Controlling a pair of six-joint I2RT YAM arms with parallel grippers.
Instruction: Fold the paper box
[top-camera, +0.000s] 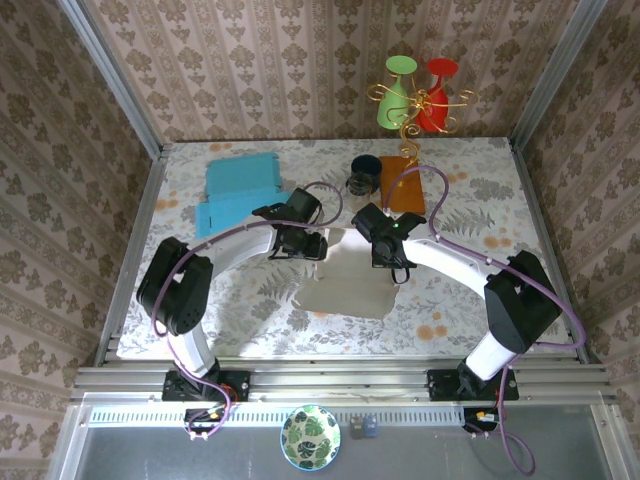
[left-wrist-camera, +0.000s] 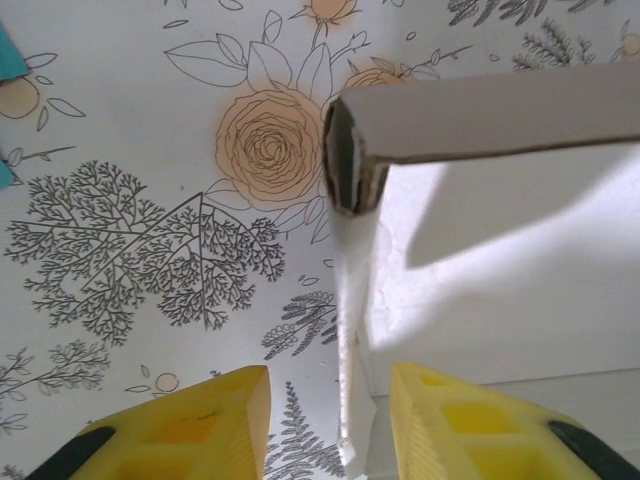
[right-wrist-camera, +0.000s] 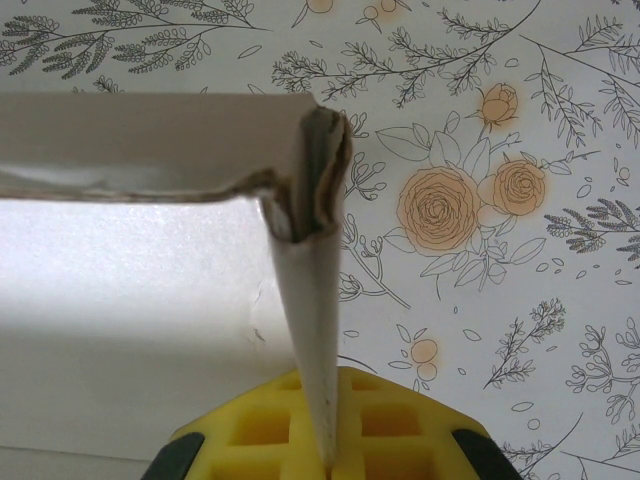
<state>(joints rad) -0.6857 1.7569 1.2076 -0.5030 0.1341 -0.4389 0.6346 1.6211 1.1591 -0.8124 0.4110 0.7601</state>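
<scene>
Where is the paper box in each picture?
Top external: paper box in the middle of the flowered table cover.
Left wrist: paper box on the right, folded corner near top middle.
Right wrist: paper box on the left, one wall pinched in the right pincer.
Shared landmark: the flowered table cover.

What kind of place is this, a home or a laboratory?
Probably a lab test cell dressed as a home: wallpaper panels in a metal frame, floral tablecloth.
</scene>
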